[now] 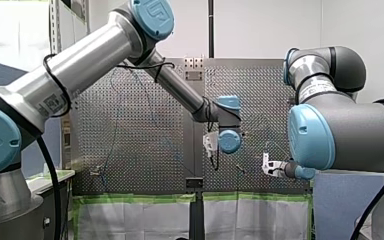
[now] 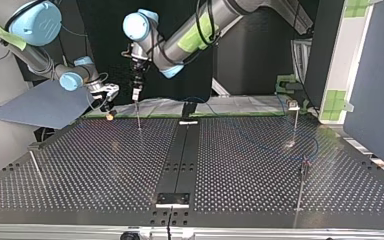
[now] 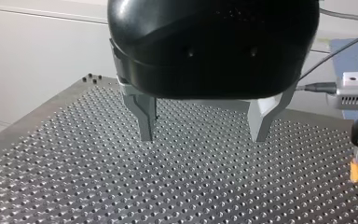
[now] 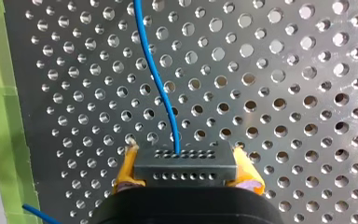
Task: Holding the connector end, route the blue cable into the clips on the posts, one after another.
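Blue cable (image 4: 158, 79) ran ahead over the perforated panel (image 4: 284, 93) in the right wrist view, from the black connector (image 4: 185, 173) that my right gripper (image 4: 186, 161) clamped between yellow pads (image 4: 127, 170). In the left wrist view, my left gripper (image 3: 204, 128) gaped wide and empty. In the top view it hung over a post (image 2: 139, 119).

your left arm (image 1: 92, 55) stretched across past centre, wrist bent down | left gripper (image 3: 203, 138) pointing straight down, metal fingers (image 3: 145, 116) spread wide | your right arm (image 1: 340, 130) folded close, wrist turned inward | right gripper (image 4: 185, 163) yellow pads (image 4: 127, 170) pinched on both ends of the connector (image 4: 185, 173)
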